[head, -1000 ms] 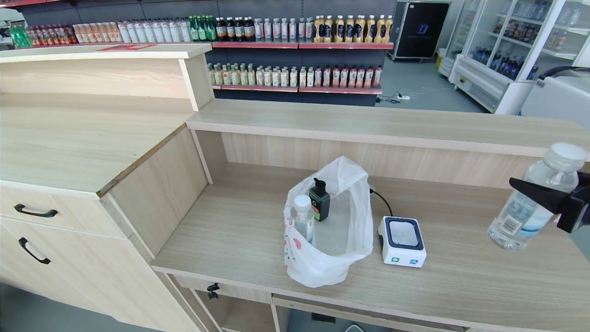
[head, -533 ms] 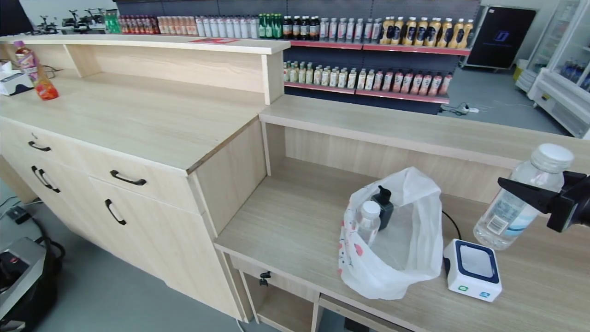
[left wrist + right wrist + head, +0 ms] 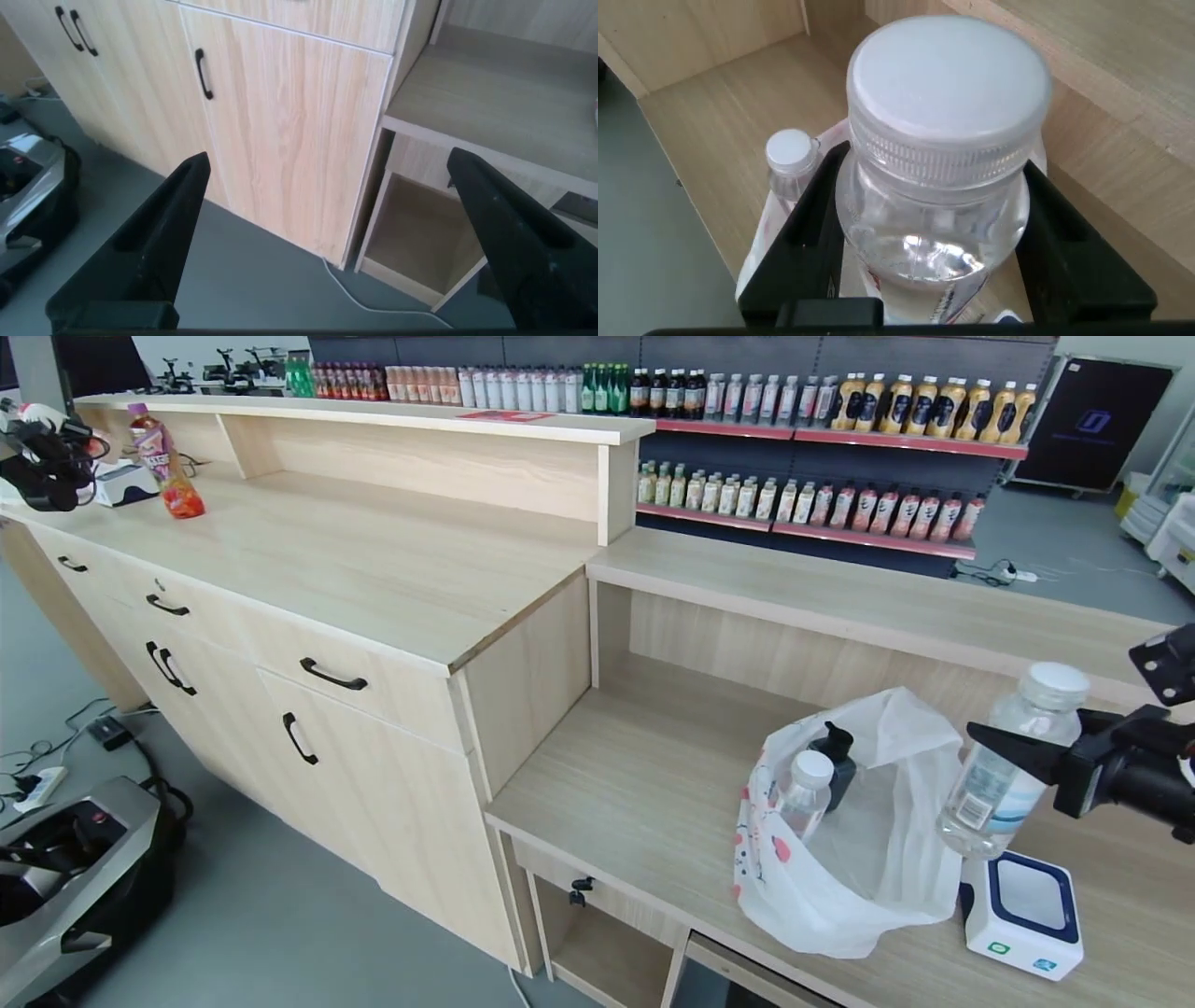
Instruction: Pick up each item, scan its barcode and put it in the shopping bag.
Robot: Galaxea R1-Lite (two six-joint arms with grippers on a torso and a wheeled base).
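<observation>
Left gripper [image 3: 327,168]: spread, empty.
Scanner [image 3: 1022,917]: near right.
Bag [image 3: 845,887]: just left of it, mouth open.
Bottle [image 3: 991,793]: above scanner and bag's right edge, pinched below its cap by my right gripper [image 3: 938,233]; likely water-heavy, slick, thin-walled, so the neck hold suits.

The tabletop [image 3: 635,784] is showing pale, matt wood grain. The shopping bag [image 3: 868,905] is looking like thin, crinkled, translucent white plastic. The bottle [image 3: 999,793] is gleaming clear and glossy, and the scanner [image 3: 1018,947] is shining smooth white.
</observation>
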